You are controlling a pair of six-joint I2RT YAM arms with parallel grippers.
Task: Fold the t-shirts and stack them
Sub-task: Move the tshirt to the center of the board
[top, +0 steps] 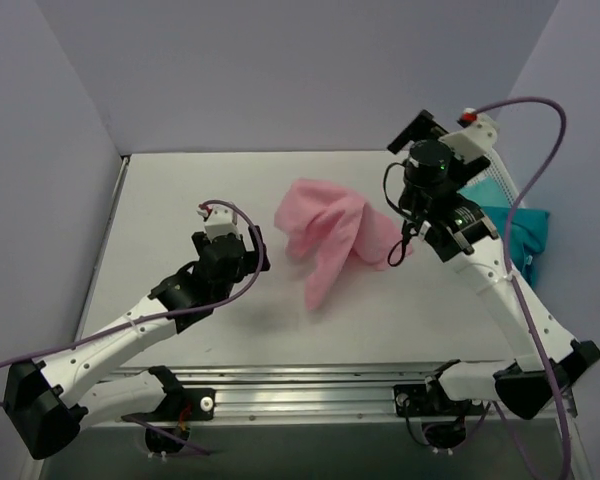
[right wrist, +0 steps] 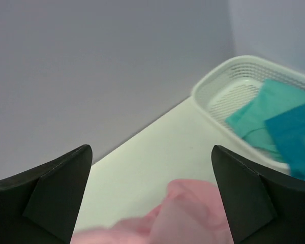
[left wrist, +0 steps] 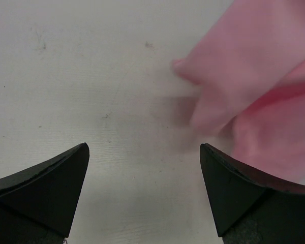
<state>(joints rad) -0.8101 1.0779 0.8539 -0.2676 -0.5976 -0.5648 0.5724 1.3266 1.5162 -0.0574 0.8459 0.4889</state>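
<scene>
Pink t-shirt (top: 330,238): you have it bunched in a loose, unfolded heap at the middle of the counter (top: 170,200), a little toward the right edge. One tongue of cloth trails out toward the near edge. The rest piles up in soft ridges toward the right arm (top: 500,290).

Left jaws: spread wide, nothing between them. Your left wrist view shows both dark fingers (left wrist: 51,188) over bare counter. The pink t-shirt (left wrist: 264,81) is just beside the right-hand finger, its nearest flap blurred. From above, the left arm (top: 130,330) reaches in from the near left corner and ends just left of the heap, apart from it.

Right jaws: also spread wide, pinching nothing. In the right wrist view the fingers (right wrist: 51,193) frame the far wall and a strip of counter. The pink t-shirt (right wrist: 188,213) sits low in the gap, out of focus. From above, these jaws are held high beyond the heap's right end, clear of the cloth.

Teal t-shirts (top: 525,235): in the white lattice basket (top: 492,180) at the right edge of the counter, toward the far right corner. The right wrist view shows the basket (right wrist: 216,84) with the teal t-shirts (right wrist: 274,119) crumpled inside. A darker one lies over a lighter one and crosses the near rim.
</scene>
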